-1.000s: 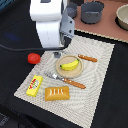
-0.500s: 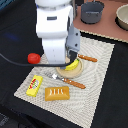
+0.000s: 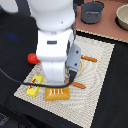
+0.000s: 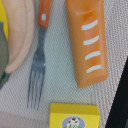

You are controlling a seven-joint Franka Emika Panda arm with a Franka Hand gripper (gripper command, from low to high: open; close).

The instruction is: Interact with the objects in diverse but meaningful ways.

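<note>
The arm fills the middle of the exterior view, and its gripper (image 3: pixel 62 83) hangs well above the woven placemat (image 3: pixel 100 70), still behind the orange ridged bread block (image 3: pixel 57 94). Its fingers are partly hidden by the arm's body. The small yellow box (image 3: pixel 34 86) lies beside the block, and the red tomato (image 3: pixel 33 57) sits at the mat's edge. The arm hides the banana in that view. The wrist view looks straight down on the bread block (image 4: pixel 90 42), the yellow box (image 4: pixel 75 116) and a peach plate rim (image 4: pixel 20 37); no fingertips show clearly.
An orange-handled fork (image 4: pixel 37 65) lies between plate and bread block; its handle (image 3: pixel 78 85) pokes out past the arm. An orange-handled knife (image 3: pixel 89 59) lies further back. A grey pot (image 3: pixel 92 11) and a second pot (image 3: pixel 123 17) stand beyond the mat.
The arm has swung toward the mat's front and come lower. It now covers the banana and plate and sits over the fork, behind the bread block.
</note>
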